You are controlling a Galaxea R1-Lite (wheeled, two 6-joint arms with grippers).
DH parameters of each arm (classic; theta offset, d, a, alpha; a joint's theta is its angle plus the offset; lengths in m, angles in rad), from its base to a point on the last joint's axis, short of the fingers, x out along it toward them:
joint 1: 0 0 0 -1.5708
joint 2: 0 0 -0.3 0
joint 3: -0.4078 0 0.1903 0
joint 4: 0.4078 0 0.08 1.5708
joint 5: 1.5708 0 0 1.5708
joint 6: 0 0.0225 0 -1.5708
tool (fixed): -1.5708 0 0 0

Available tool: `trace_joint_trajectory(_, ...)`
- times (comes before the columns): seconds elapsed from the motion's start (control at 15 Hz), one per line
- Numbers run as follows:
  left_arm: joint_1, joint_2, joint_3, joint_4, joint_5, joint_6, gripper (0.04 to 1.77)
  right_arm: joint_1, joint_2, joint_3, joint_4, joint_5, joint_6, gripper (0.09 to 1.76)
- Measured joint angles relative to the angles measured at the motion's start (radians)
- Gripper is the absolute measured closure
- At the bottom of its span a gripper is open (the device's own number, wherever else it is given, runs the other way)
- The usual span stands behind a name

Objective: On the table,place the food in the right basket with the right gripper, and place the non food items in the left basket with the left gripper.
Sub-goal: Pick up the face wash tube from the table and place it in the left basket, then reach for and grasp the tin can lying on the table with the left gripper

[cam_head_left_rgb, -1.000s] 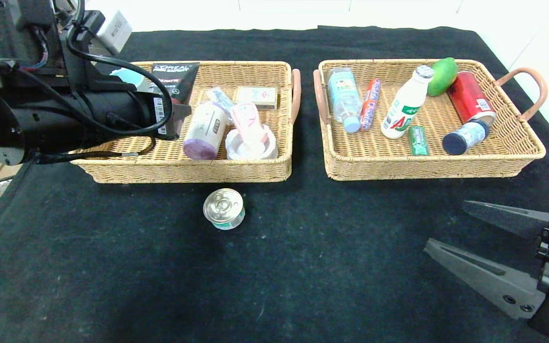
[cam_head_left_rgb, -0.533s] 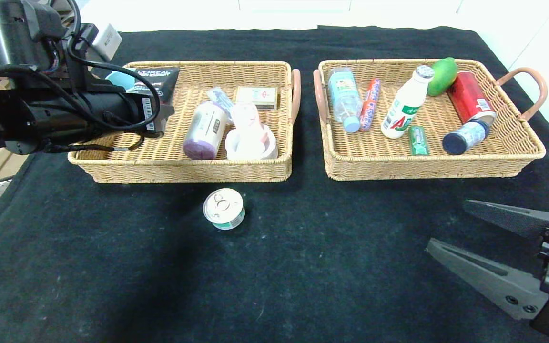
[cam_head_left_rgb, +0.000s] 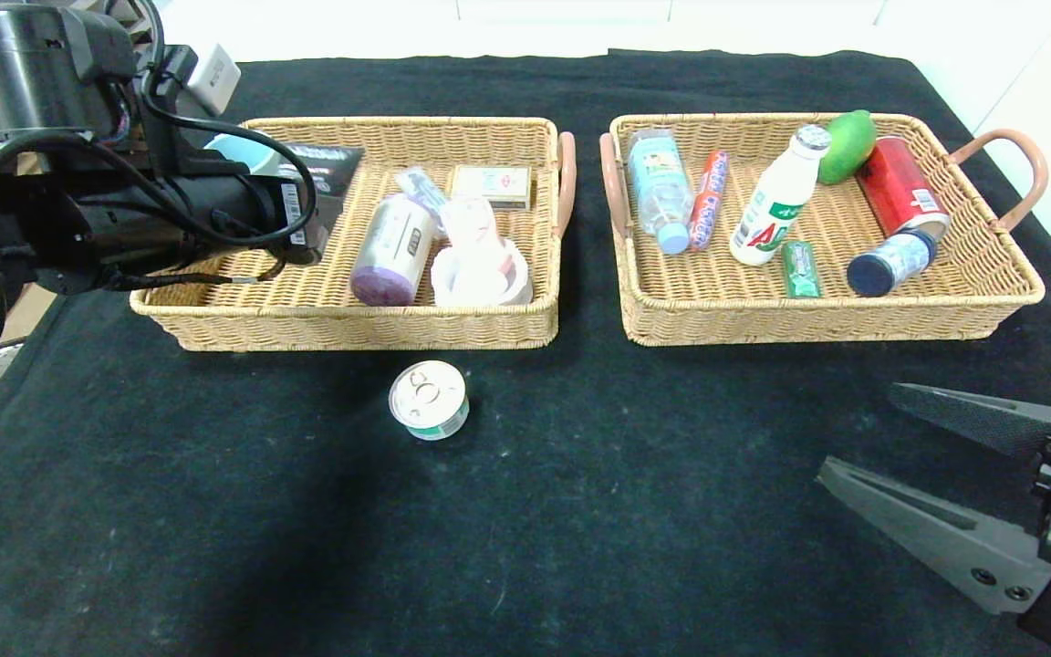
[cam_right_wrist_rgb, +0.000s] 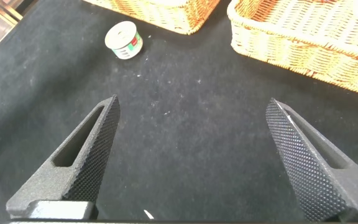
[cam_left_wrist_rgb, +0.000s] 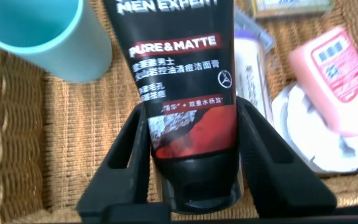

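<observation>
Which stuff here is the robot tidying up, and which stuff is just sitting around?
Part of the job:
left gripper over the left basket, around the black tube
small tin can on the table
right basket
right gripper, open above the table

Just sitting around:
white box on the left arm

The whole surface (cam_head_left_rgb: 580,511) is taken in from above by the head view, which is aimed forward and down, so that both baskets are seen side by side. The left basket (cam_left_wrist_rgb: 17,155) is looked into from very close by the left wrist view, along the left tool (cam_left_wrist_rgb: 191,124) and the black tube (cam_left_wrist_rgb: 185,81) between its fingers. Open surface is faced obliquely from farther off by the right wrist view; the tin can (cam_right_wrist_rgb: 123,39) and both basket fronts are shared with the head view (cam_head_left_rgb: 429,399)
</observation>
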Motion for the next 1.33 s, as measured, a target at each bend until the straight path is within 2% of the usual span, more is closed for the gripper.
trace_joint_trajectory(0.33, -0.002, 0.011, 0.008, -0.021, 0.005, 0.001, 0.48, 0.001, 0.000, 0.001, 0.000, 0.000, 0.000, 0.14)
trace_joint_trajectory(0.8, -0.031, -0.010, 0.021, 0.034, 0.009, -0.002, 0.25, 0.001, -0.001, 0.001, 0.000, 0.000, 0.000, 0.14)
trace_joint_trajectory(1.07, -0.110, -0.074, 0.050, 0.167, 0.034, 0.000, 0.19, 0.003, -0.001, 0.001, 0.000, 0.000, 0.000, 0.14)
trace_joint_trajectory(1.33, -0.226, -0.129, 0.099, 0.230, 0.089, -0.003, 0.15, 0.004, -0.001, 0.002, 0.000, 0.001, 0.000, 0.14)
